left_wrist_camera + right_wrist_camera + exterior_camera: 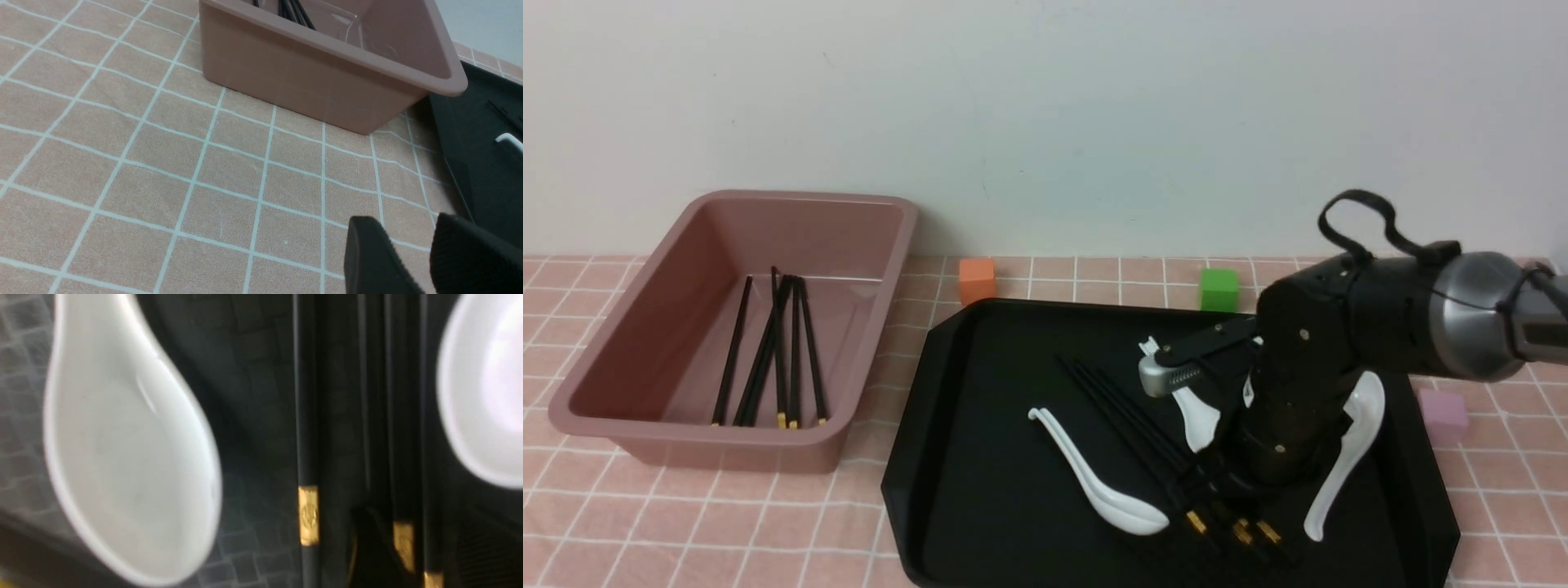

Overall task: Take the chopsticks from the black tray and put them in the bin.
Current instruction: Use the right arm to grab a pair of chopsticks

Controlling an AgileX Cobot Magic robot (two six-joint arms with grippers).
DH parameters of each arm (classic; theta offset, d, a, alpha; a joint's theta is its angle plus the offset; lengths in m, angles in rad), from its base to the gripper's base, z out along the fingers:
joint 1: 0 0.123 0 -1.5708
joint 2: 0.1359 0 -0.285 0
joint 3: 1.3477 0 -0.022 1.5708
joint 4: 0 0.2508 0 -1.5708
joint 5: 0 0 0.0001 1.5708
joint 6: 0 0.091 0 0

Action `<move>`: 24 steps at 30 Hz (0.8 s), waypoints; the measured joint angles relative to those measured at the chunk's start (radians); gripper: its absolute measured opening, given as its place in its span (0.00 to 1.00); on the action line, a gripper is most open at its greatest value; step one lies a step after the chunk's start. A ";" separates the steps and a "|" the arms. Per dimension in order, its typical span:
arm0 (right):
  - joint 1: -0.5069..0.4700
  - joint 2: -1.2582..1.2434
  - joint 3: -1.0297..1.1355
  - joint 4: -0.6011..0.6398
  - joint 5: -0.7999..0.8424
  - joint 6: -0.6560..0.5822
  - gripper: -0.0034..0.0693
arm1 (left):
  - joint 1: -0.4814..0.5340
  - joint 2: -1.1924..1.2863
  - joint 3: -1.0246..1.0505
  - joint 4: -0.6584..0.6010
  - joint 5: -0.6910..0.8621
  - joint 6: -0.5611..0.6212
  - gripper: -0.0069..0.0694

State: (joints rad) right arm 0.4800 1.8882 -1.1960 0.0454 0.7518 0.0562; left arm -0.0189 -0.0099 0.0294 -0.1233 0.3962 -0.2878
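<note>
In the front view you have the bin [890,269] at left centre, deep, smooth-walled and round-cornered, with binned chopsticks [780,351] lying along its floor. A narrow strip of checked tablecloth [686,523] separates it from the black tray [980,490], whose raised rim and cut corners fill the lower right. The chopsticks [1119,412] lie in a diagonal bundle mid-tray, gold bands toward the bottom edge, hemmed in by glossy white spoons [1094,482] on both sides. Your right gripper [1233,482] is down over that bundle with its fingers hidden behind the wrist; they stand wide, and nothing shows in their grasp. In the left wrist view, your left gripper [406,228] sits at lower right, its black fingers [367,261] parted and empty above bare cloth, with the bin's corner and the tray's edge at upper right. The right wrist view is blurred: thin matte sticks lie flat on the tray's textured floor between two spoons.
</note>
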 joint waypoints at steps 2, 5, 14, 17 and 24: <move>0.000 -0.034 0.000 -0.001 0.001 0.001 0.48 | 0.000 0.000 0.000 0.000 0.000 0.000 0.40; 0.000 -0.073 0.000 -0.014 0.001 0.002 0.48 | 0.000 0.000 0.000 0.000 0.000 0.000 0.40; -0.002 -0.067 0.005 -0.075 0.084 0.004 0.48 | 0.000 0.000 0.000 0.000 0.000 0.000 0.40; -0.002 -0.062 0.007 -0.075 0.114 0.005 0.48 | 0.000 0.000 0.000 0.000 0.000 0.000 0.40; -0.002 -0.053 0.022 -0.072 0.155 0.005 0.48 | 0.000 0.000 0.000 0.000 0.000 0.000 0.40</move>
State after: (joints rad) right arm 0.4783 1.8354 -1.1738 -0.0262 0.9067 0.0614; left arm -0.0189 -0.0099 0.0294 -0.1233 0.3962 -0.2878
